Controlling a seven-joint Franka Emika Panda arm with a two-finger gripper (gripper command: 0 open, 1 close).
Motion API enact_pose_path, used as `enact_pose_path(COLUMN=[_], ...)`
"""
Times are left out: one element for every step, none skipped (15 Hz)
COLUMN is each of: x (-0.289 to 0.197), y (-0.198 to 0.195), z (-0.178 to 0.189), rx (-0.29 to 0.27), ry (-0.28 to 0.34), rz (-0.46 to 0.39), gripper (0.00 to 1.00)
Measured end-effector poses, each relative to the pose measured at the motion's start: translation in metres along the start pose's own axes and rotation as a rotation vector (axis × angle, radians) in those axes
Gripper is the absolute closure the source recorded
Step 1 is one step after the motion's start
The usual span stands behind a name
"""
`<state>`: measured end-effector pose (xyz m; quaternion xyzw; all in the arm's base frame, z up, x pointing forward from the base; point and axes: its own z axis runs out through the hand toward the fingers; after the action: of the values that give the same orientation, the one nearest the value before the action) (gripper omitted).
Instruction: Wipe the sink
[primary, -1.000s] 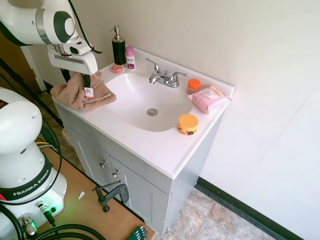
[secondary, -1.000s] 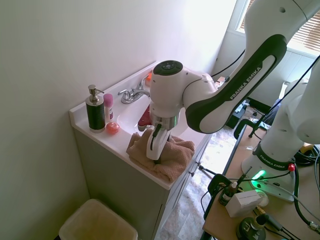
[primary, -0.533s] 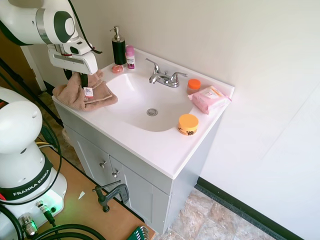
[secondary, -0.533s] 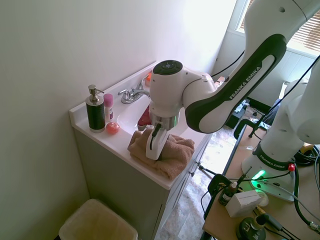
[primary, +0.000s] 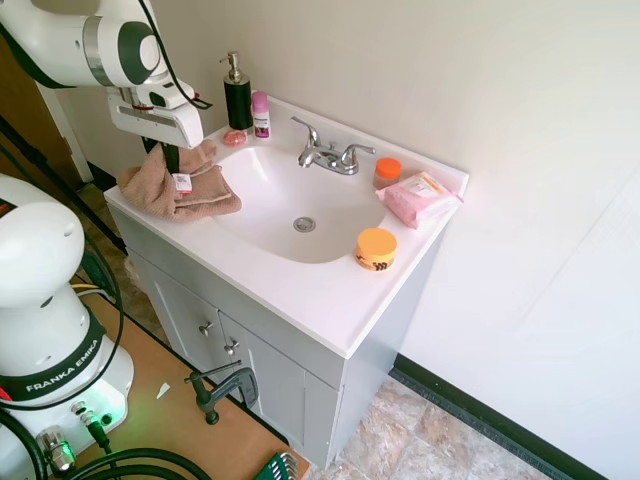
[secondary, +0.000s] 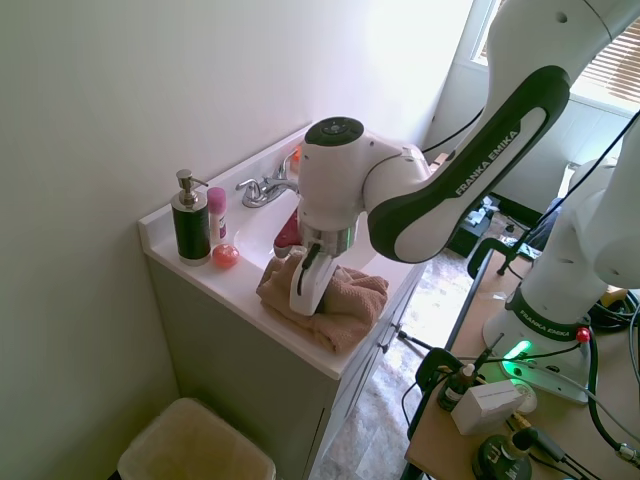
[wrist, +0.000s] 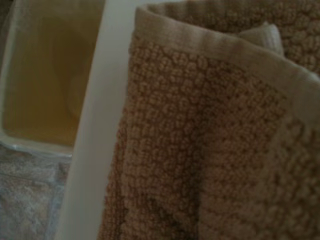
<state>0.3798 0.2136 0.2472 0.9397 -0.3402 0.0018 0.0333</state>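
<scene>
One gripper (primary: 172, 160) seemingly pinches the towel (primary: 185, 185) beside the sink (primary: 300, 190).

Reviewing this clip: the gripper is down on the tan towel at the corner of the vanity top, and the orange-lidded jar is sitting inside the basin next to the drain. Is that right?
Not quite. The gripper is on the tan towel at the corner of the vanity top, but the orange-lidded jar stands on the vanity top beside the basin, not inside it by the drain. The first exterior view shows this.
</scene>
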Motion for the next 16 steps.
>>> enact_pose_path(x=[0.014, 0.027, 0.038, 0.048, 0.057, 0.065, 0.072, 0.078, 0.083, 0.088, 0.093, 0.101, 0.11, 0.117, 0.125, 0.131], y=[-0.001, -0.003, -0.005, -0.006, -0.007, -0.007, -0.007, -0.007, -0.006, -0.005, -0.002, 0.004, 0.014, 0.027, 0.036, 0.043], z=[0.001, 0.001, 0.002, 0.002, 0.003, 0.004, 0.005, 0.006, 0.007, 0.008, 0.01, 0.014, 0.025, 0.045, 0.062, 0.072], rx=[0.009, 0.02, 0.029, 0.037, 0.041, 0.041, 0.042, 0.036, 0.029, 0.023, 0.014, 0.005, -0.017, -0.045, -0.061, -0.066], ry=[-0.017, -0.04, -0.06, -0.072, -0.084, -0.101, -0.12, -0.138, -0.154, -0.165, -0.171, -0.175, -0.183, -0.196, -0.206, -0.209], rz=[0.052, 0.108, 0.155, 0.191, 0.227, 0.264, 0.297, 0.321, 0.343, 0.359, 0.375, 0.393, 0.41, 0.419, 0.423, 0.422], gripper=[1.0, 1.0, 1.0, 1.0, 1.0, 1.0, 1.0, 1.0, 1.0, 1.0, 1.0, 1.0, 1.0, 1.0, 1.0, 1.0])
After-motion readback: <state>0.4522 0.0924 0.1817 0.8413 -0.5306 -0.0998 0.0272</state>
